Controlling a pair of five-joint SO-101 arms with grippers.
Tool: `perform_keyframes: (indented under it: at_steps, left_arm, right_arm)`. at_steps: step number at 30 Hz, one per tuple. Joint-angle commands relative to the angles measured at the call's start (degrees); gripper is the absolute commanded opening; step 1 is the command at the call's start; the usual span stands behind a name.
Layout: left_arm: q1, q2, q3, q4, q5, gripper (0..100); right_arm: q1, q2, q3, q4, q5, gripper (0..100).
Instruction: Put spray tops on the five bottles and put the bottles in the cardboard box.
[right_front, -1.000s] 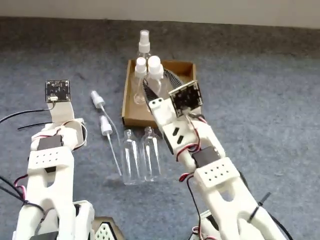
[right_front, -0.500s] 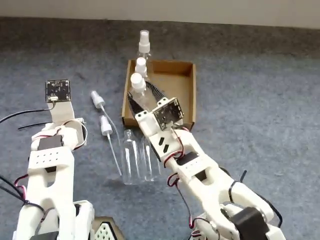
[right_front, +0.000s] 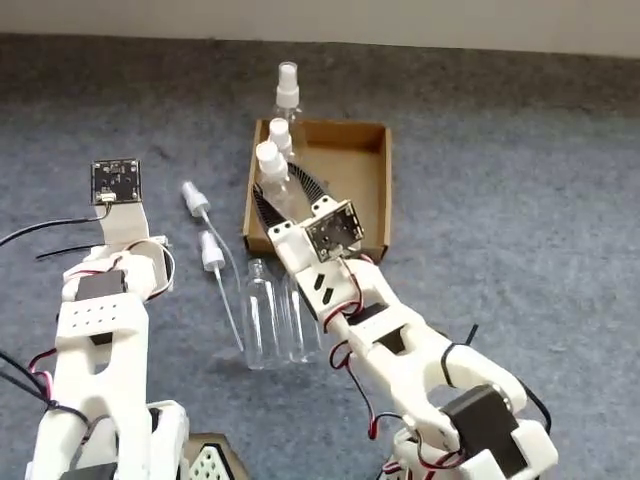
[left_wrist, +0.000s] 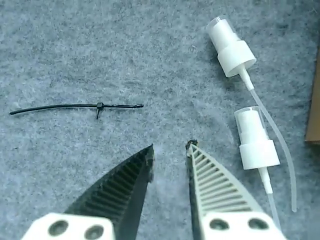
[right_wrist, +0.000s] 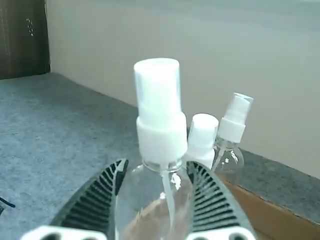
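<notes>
1. Clamping a capped bottle upright in the right gripper, with both jaws pressed against the clear body just under the white spray top.
2. Holds that bottle over the 9 o'clock side of the cardboard box; cannot tell whether its base touches the box floor.
3. Stands just at 6 o'clock of a second capped bottle in the box's 11 o'clock corner, with a third capped bottle upright on the carpet past the box's 12 o'clock wall.
4. Leaves the left gripper parted by a narrow gap and grasping nothing, above bare carpet near a black cable tie.
5. Places one loose spray top and the other loose spray top at 9 o'clock of the box, flat on the carpet.
6. Places an uncapped bottle and a second uncapped bottle side by side at 6 o'clock of the box, the second right beside the right arm.
7. Differs from a second ago by a shift of the right gripper and its bottle from the box's middle toward 9 o'clock, and from half a second ago by only a slight nudge.
8. Matches the earlier frames in the left arm, both loose tops and both uncapped bottles.
</notes>
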Motion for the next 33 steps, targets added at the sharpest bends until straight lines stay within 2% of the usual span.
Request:
perform_keyframes:
  at_steps: [1, 33]
  left_arm:
    - [-0.4, 0.0, -0.4, -1.1, 0.6, 11]
    - [-0.3, 0.0, -0.2, -1.1, 0.7, 11]
  right_arm:
    - [-0.3, 0.0, -3.0, -1.0, -0.3, 0.5]
    - [-0.2, 0.2, -7.0, -0.9, -0.2, 0.5]
